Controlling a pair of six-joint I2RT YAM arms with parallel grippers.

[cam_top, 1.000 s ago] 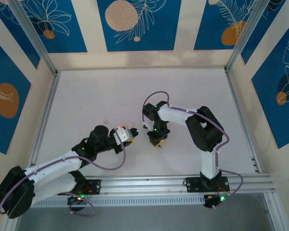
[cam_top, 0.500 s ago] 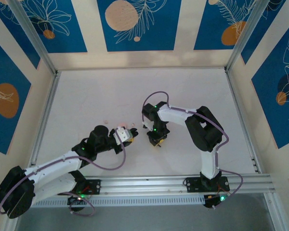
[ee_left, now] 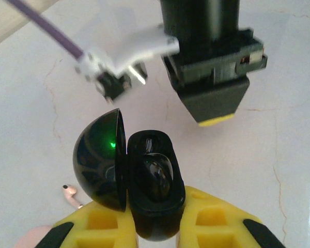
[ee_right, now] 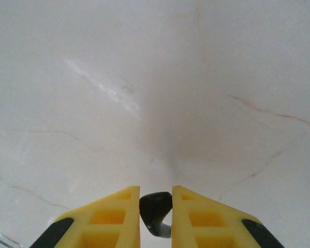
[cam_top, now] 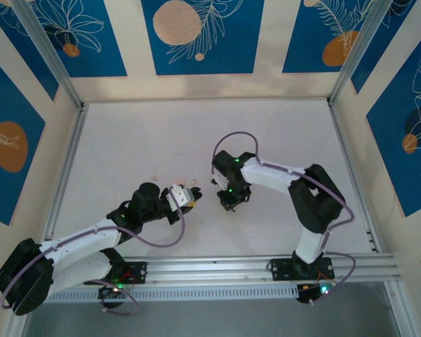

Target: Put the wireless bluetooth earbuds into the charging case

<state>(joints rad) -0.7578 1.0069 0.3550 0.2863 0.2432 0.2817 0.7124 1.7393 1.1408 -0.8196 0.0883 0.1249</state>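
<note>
Compared with a second before, the right arm's elbow was found swung outward, away from the charging case [ee_left: 154,181]. The right gripper [ee_right: 156,205] had been narrowed until its jaws were pressed on either side of the black earbud [ee_right: 154,213]. That earbud was held near the case, without touching it. The left gripper [ee_left: 156,219] was scarcely shifted. It was clamped on the case, whose lid [ee_left: 101,155] was swung open to one side. A pale earbud [ee_left: 70,192] was seen lying on the worktop [ee_right: 144,77] just beside that lid.

The worktop was a pale surface crossed by faint veins and edged by aluminium rails [cam_top: 69,175]. Beyond the case, the walls [cam_top: 203,35] were panelled in cream and blue, drawn over with white leaf outlines and orange rounds.
</note>
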